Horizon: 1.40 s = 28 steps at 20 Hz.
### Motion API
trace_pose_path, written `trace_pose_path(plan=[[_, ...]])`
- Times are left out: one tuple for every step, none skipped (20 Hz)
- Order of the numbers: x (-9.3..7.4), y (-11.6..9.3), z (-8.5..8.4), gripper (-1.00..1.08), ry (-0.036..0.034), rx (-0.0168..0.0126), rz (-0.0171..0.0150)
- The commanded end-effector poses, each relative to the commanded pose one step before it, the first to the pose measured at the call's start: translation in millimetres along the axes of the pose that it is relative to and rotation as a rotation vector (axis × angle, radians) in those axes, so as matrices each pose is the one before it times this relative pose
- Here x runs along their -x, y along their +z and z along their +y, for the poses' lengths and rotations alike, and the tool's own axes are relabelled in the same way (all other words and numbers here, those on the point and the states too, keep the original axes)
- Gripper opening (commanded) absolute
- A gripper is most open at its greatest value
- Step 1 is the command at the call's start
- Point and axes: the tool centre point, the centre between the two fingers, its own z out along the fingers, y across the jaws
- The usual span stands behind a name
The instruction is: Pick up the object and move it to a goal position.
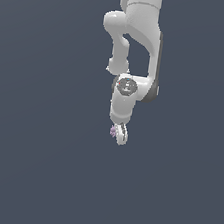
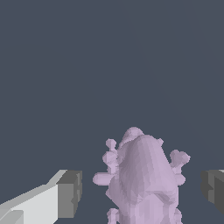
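One arm (image 1: pixel 138 32) reaches down against a bare backdrop (image 1: pixel 31 163); its end effector (image 1: pixel 118 132) stands wide open, gripping nothing, pads (image 2: pixel 69 193) clear of the lilac object (image 2: pixel 142 179) between them. Judged best: centre, then close evenly on the lumpy body, not the spikes

Soft, even light is falling across both renders, casting no visible shadows on the flat slate-grey backdrop. Nothing is blurring or glaring; edges are staying crisp though faceted.
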Motion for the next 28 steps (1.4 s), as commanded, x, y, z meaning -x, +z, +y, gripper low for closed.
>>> trace_pose_path(plan=[[0.06,5.24,-0.78,1.00,0.00022,-0.00127,0.00006],[0.00,0.78,-0.16,1.00,0.00000,0.00000,0.00000],[0.00,0.25,-0.06,1.00,0.00000,0.00000,0.00000],[0.00,0.00,0.00,-1.00,0.00000,0.00000,0.00000],[0.00,0.00,0.00,-1.00,0.00000,0.00000,0.00000],[0.00,0.00,0.00,-1.00,0.00000,0.00000,0.00000],[0.00,0.00,0.00,-1.00,0.00000,0.00000,0.00000],[0.00,0.00,0.00,-1.00,0.00000,0.00000,0.00000],[0.00,0.00,0.00,-1.00,0.00000,0.00000,0.00000],[0.00,0.00,0.00,-1.00,0.00000,0.00000,0.00000],[0.00,0.00,0.00,-1.00,0.00000,0.00000,0.00000],[0.00,0.00,0.00,-1.00,0.00000,0.00000,0.00000],[0.00,0.00,0.00,-1.00,0.00000,0.00000,0.00000],[-0.07,-0.88,-0.46,-1.00,0.00002,-0.00154,-0.00008],[-0.37,-0.01,0.06,-1.00,0.00000,0.00000,0.00000],[-1.12,-0.03,0.18,-1.00,0.00000,0.00000,0.00000],[-1.87,-0.06,0.29,-1.00,0.00000,0.00000,0.00000],[-2.62,-0.08,0.41,-1.00,0.00000,0.00000,0.00000],[-3.37,-0.10,0.53,-1.00,0.00000,0.00000,0.00000],[-4.12,-0.13,0.64,-1.00,0.00000,0.00000,0.00000],[-4.88,-0.15,0.75,-1.00,0.00000,0.00000,0.00000],[-5.65,-0.17,0.87,-1.00,0.00000,0.00000,0.00000],[-6.42,-0.20,0.98,-1.00,0.00000,0.00000,0.00000],[-7.20,-0.22,1.09,-1.00,0.00000,0.00000,0.00000],[-8.00,-0.25,1.20,-1.00,0.00000,0.00000,0.00000],[-8.81,-0.27,1.31,-1.00,0.00000,0.00000,0.00000],[-9.64,-0.30,1.42,-1.00,0.00000,0.00000,0.00000],[-10.48,-0.32,1.53,-1.00,0.00000,0.00000,0.00000]])
